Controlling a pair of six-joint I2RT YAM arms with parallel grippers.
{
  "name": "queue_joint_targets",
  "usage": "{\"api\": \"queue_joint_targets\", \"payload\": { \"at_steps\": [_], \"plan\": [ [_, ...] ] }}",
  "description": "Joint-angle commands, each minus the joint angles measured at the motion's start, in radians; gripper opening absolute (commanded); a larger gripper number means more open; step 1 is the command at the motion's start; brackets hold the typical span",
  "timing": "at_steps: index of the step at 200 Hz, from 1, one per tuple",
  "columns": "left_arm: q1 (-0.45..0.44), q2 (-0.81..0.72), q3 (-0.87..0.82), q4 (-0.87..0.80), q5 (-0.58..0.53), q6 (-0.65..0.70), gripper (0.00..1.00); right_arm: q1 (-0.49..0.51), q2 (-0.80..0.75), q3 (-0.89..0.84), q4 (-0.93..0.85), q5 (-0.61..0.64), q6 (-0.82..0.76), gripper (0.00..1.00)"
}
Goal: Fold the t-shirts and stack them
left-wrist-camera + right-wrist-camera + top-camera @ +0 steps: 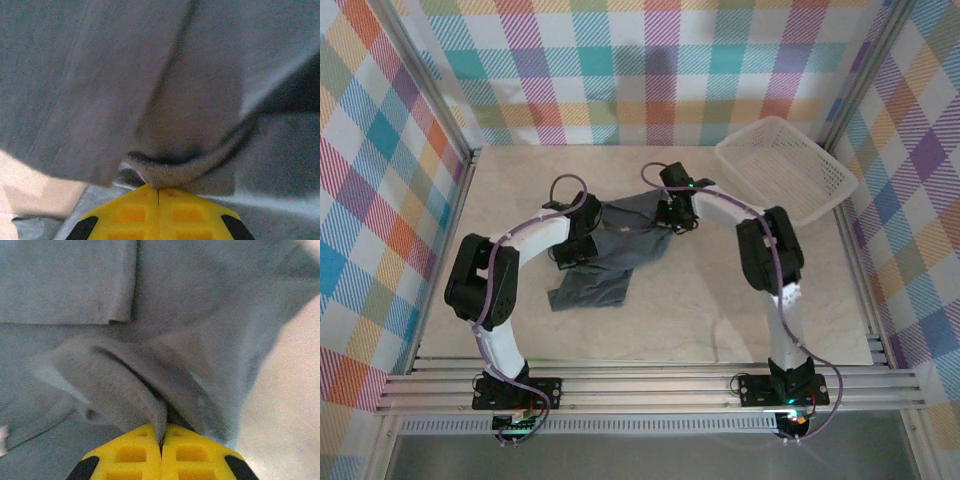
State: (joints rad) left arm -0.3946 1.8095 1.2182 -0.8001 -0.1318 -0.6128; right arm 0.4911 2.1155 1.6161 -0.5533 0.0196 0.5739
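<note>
A dark slate-grey t-shirt (616, 262) lies crumpled in the middle of the pale table (720, 320). My left gripper (574, 251) is down on its left part, and my right gripper (674, 214) on its far right part. In the left wrist view the yellow fingers (130, 212) are pressed together, and a rolled hem of the t-shirt (100, 90) runs into the left gripper (158, 189) at its tips. In the right wrist view a thick fold of the t-shirt (200, 315) is pinched in the right gripper (162, 434).
A white mesh basket (785, 165) stands at the back right, close behind the right arm. Checked walls close off the table on three sides. Bare tabletop (295, 390) shows just right of the pinched fold.
</note>
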Motion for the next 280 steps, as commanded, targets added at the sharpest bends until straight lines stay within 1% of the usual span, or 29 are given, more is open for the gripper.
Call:
{"api": "queue_joint_targets", "payload": {
  "at_steps": [1, 13, 31, 70, 82, 96, 104, 116, 126, 144, 158, 170, 185, 202, 214, 217, 223, 239, 248, 255, 263, 266, 268, 269, 271, 272, 274, 276, 280],
  "plan": [
    [0.01, -0.07, -0.046, 0.008, -0.027, 0.009, 0.0, -0.041, -0.229, -0.129, 0.056, 0.08, 0.051, 0.0],
    [0.01, -0.092, -0.065, 0.017, -0.021, 0.009, 0.0, -0.05, -0.318, -0.219, 0.057, 0.1, 0.058, 0.0],
    [0.01, -0.123, -0.088, 0.032, -0.007, 0.006, 0.0, -0.06, -0.432, -0.371, 0.054, 0.076, 0.069, 0.0],
    [-0.021, -0.224, -0.117, 0.052, 0.0, 0.011, 0.0, -0.06, -0.536, -0.662, 0.034, -0.037, 0.155, 0.0],
    [-0.03, -0.246, -0.116, 0.044, 0.011, 0.009, 0.0, -0.062, -0.557, -0.713, 0.036, -0.065, 0.178, 0.06],
    [-0.039, -0.267, -0.109, 0.03, 0.026, -0.006, 0.0, -0.071, -0.583, -0.739, 0.037, -0.096, 0.189, 0.21],
    [-0.048, -0.278, -0.101, 0.021, 0.034, -0.014, 0.04, -0.079, -0.603, -0.736, 0.023, -0.098, 0.193, 0.29],
    [-0.065, -0.292, -0.078, 0.009, 0.042, -0.037, 0.14, -0.095, -0.639, -0.722, -0.005, -0.078, 0.198, 0.41],
    [-0.086, -0.296, -0.049, 0.001, 0.048, -0.059, 0.22, -0.115, -0.669, -0.707, -0.013, -0.067, 0.198, 0.47],
    [-0.136, -0.272, 0.015, 0.004, 0.086, -0.104, 0.36, -0.168, -0.681, -0.671, -0.002, -0.066, 0.18, 0.53],
    [-0.181, -0.225, 0.066, 0.023, 0.123, -0.143, 0.49, -0.208, -0.633, -0.624, 0.007, -0.076, 0.147, 0.55],
    [-0.216, -0.172, 0.099, 0.039, 0.159, -0.193, 0.58, -0.224, -0.566, -0.563, 0.021, -0.09, 0.102, 0.55],
    [-0.246, -0.098, 0.122, 0.043, 0.206, -0.277, 0.62, -0.226, -0.457, -0.476, 0.042, -0.126, 0.031, 0.55],
    [-0.268, -0.023, 0.112, 0.057, 0.259, -0.369, 0.67, -0.224, -0.326, -0.369, 0.021, -0.176, -0.025, 0.54],
    [-0.274, 0.016, 0.094, 0.041, 0.274, -0.426, 0.71, -0.217, -0.253, -0.305, -0.008, -0.17, -0.048, 0.54],
    [-0.275, 0.022, 0.089, 0.036, 0.274, -0.437, 0.73, -0.215, -0.238, -0.294, -0.013, -0.167, -0.053, 0.55],
    [-0.275, 0.032, 0.078, 0.039, 0.274, -0.449, 0.74, -0.211, -0.207, -0.274, -0.018, -0.164, -0.061, 0.55],
    [-0.275, 0.037, 0.064, 0.064, 0.251, -0.454, 0.73, -0.203, -0.139, -0.223, -0.024, -0.164, -0.065, 0.55],
    [-0.274, 0.046, 0.068, 0.055, 0.23, -0.447, 0.68, -0.198, -0.1, -0.192, -0.041, -0.163, -0.063, 0.54],
    [-0.272, 0.063, 0.074, 0.037, 0.213, -0.437, 0.6, -0.193, -0.069, -0.166, -0.06, -0.156, -0.061, 0.51],
    [-0.27, 0.081, 0.08, 0.004, 0.191, -0.426, 0.5, -0.191, -0.038, -0.141, -0.083, -0.148, -0.054, 0.43],
    [-0.268, 0.085, 0.079, -0.005, 0.187, -0.423, 0.45, -0.19, -0.022, -0.134, -0.095, -0.144, -0.047, 0.35],
    [-0.267, 0.088, 0.077, -0.008, 0.182, -0.419, 0.42, -0.189, -0.019, -0.133, -0.097, -0.143, -0.044, 0.34],
    [-0.267, 0.087, 0.077, -0.011, 0.178, -0.418, 0.41, -0.189, -0.014, -0.131, -0.102, -0.14, -0.041, 0.29],
    [-0.264, 0.089, 0.074, -0.014, 0.172, -0.416, 0.38, -0.19, -0.01, -0.129, -0.106, -0.139, -0.036, 0.26],
    [-0.264, 0.089, 0.073, -0.016, 0.169, -0.415, 0.37, -0.19, -0.01, -0.129, -0.106, -0.139, -0.036, 0.26],
    [-0.263, 0.089, 0.069, -0.019, 0.162, -0.413, 0.34, -0.19, -0.005, -0.128, -0.114, -0.134, -0.03, 0.21],
    [-0.262, 0.087, 0.066, -0.022, 0.154, -0.411, 0.31, -0.19, -0.003, -0.129, -0.116, -0.133, -0.027, 0.2],
    [-0.258, 0.084, 0.057, -0.026, 0.139, -0.407, 0.25, -0.191, 0.0, -0.133, -0.124, -0.123, -0.018, 0.13]
  ]
}}
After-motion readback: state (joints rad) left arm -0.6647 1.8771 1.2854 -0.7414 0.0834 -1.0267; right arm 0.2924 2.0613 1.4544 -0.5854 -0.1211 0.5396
